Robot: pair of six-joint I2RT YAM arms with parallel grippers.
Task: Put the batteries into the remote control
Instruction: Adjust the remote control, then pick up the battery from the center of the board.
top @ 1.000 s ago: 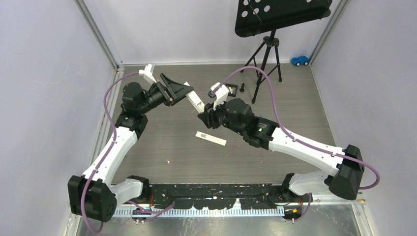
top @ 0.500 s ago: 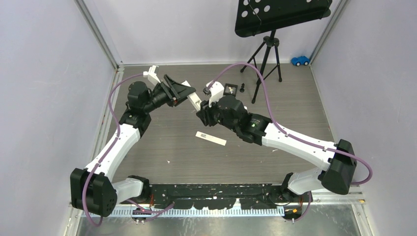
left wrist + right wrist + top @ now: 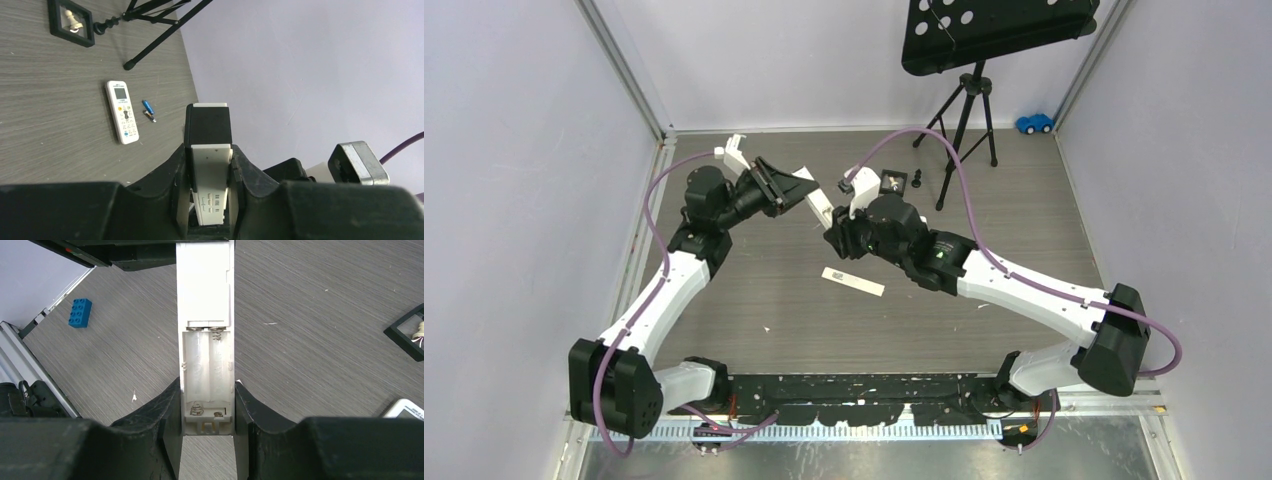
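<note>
A white remote (image 3: 205,315) is held in the air between both grippers, back side up. Its battery compartment (image 3: 207,370) is open and empty, with the springs showing. My right gripper (image 3: 207,392) is shut on the compartment end. My left gripper (image 3: 208,157) is shut on the other end of the same remote (image 3: 210,170). In the top view the remote (image 3: 817,206) bridges the left gripper (image 3: 804,190) and the right gripper (image 3: 834,228). A small blue battery (image 3: 147,106) and a darker orange one (image 3: 150,117) lie on the table beside a second white remote (image 3: 122,119).
A flat white strip (image 3: 853,281) lies on the table below the grippers. A small black frame (image 3: 894,183) and a tripod (image 3: 964,110) with a black board stand at the back. A blue toy car (image 3: 1034,123) sits far right. A blue brick (image 3: 80,312) lies near the left rail.
The right arm shifted the held remote a little down and to the left a second ago. Over the last half second the arms hardly moved. The left grip closed.
</note>
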